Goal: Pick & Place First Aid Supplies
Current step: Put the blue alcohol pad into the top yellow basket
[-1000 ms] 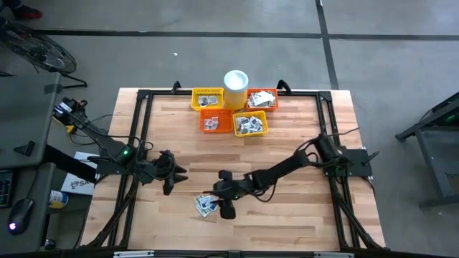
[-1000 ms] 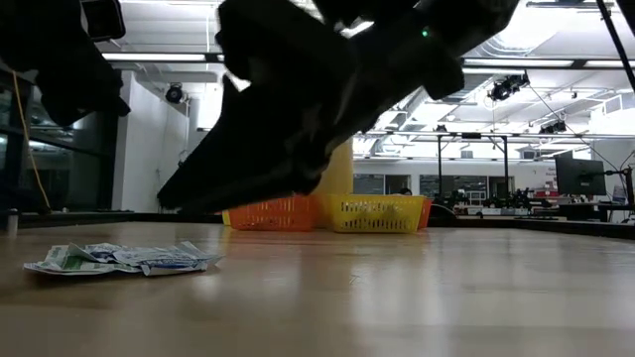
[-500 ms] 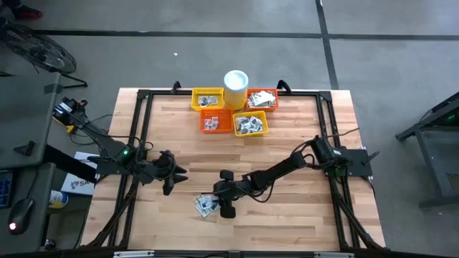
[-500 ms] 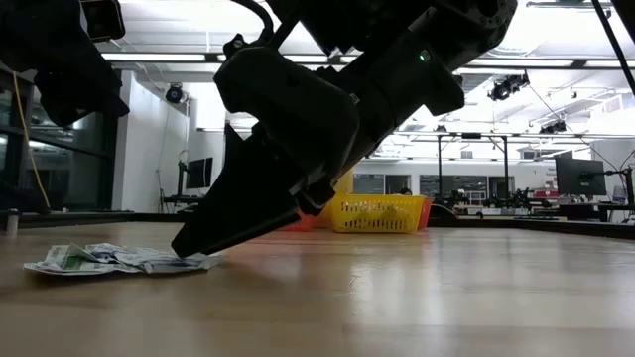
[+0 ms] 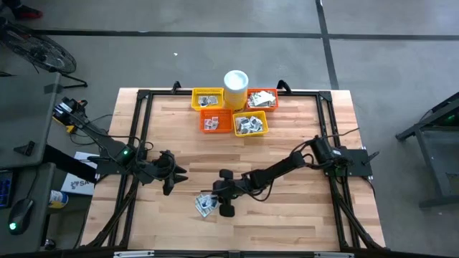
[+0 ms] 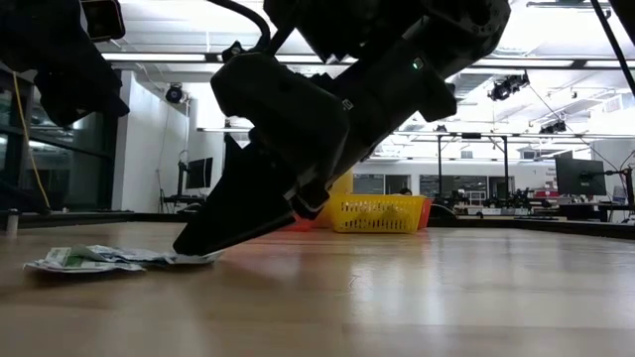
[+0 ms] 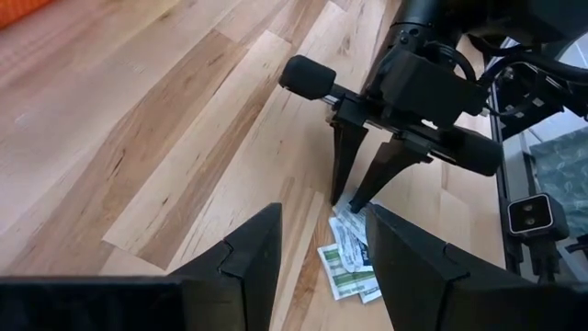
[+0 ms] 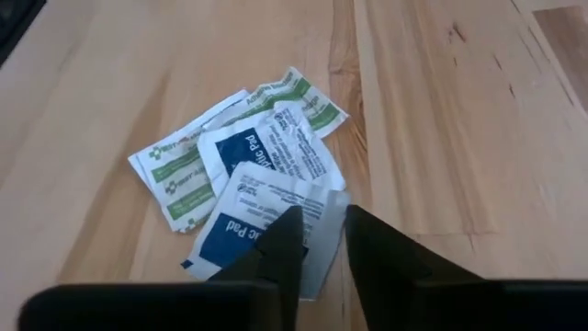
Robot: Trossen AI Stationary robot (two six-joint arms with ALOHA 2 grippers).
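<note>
Wooden worktop (image 5: 287,215): pale planks inside a black metal frame; we see both dark arms reaching over its near half.
Loose sachets (image 5: 206,206): a small overlapping heap of flat paper packets lies on the bare wood at the near middle, well apart from the baskets. In the right wrist view we count two white sachets with dark blue print on top and white ones with green print beneath (image 8: 262,184). In the low view the heap lies flat on the wood (image 6: 99,260).
Right end effector (image 5: 215,197): down at the heap's edge, with its tip on the uppermost blue-printed sachet (image 8: 322,221). We cannot tell whether it is open or closed on that sachet. In the low view it slants down to the packets (image 6: 193,243), and the left wrist view shows it over the heap (image 7: 344,202).
Left end effector (image 5: 176,181): open and empty, held above bare wood near the heap, on its left side and pointing towards it (image 7: 322,230).
Baskets: four small mesh baskets stand together at the far middle edge, namely a yellow one (image 5: 207,99), a red-orange one (image 5: 215,120), a second yellow one (image 5: 250,124) and a second red-orange one (image 5: 262,99). Each holds more sachets.
Yellow cylindrical tub with a white top: upright between the two far baskets.
</note>
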